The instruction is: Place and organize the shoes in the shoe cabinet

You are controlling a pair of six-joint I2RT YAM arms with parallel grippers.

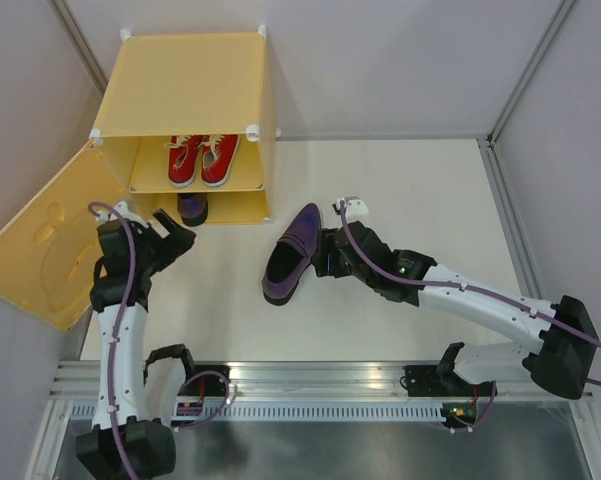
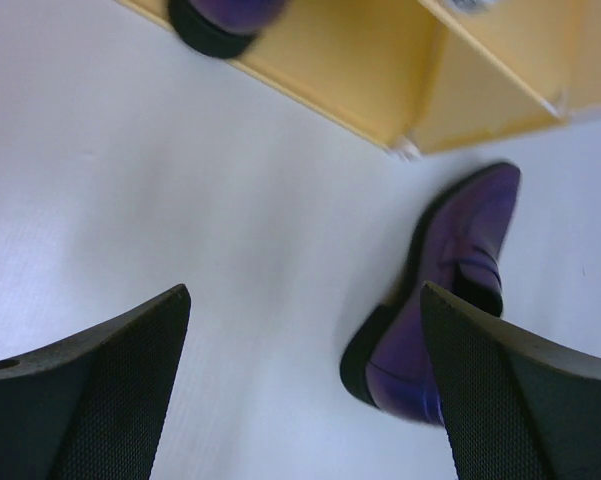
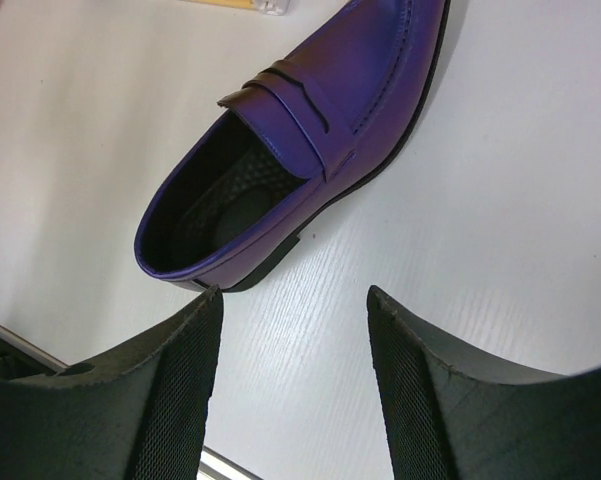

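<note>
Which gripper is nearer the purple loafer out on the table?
Right. The right gripper sits just beside the purple loafer; the left gripper is by the cabinet, well apart.

Yellow-orange plastic cube cabinet (image 1: 185, 85) at 11 o'clock, with white corner connectors (image 1: 252, 130). Its open door (image 1: 40, 245) at 9 o'clock is the same yellow-orange, embossed with an apple shape. Small red canvas sneakers (image 1: 201, 158) have white laces. Glossy dark purple slip-on shoe (image 1: 290, 255) at centre has a black sole, dark lining and stitched seams. Second purple shoe (image 1: 192, 207) under the sneakers has a black sole. White table (image 1: 420, 200) shows faint grain. Left gripper (image 2: 305, 300) and right gripper (image 3: 295, 300) are black, pads (image 2: 130, 390) fine mesh. White arms (image 1: 120, 350), purple cables (image 1: 130, 290).
</note>
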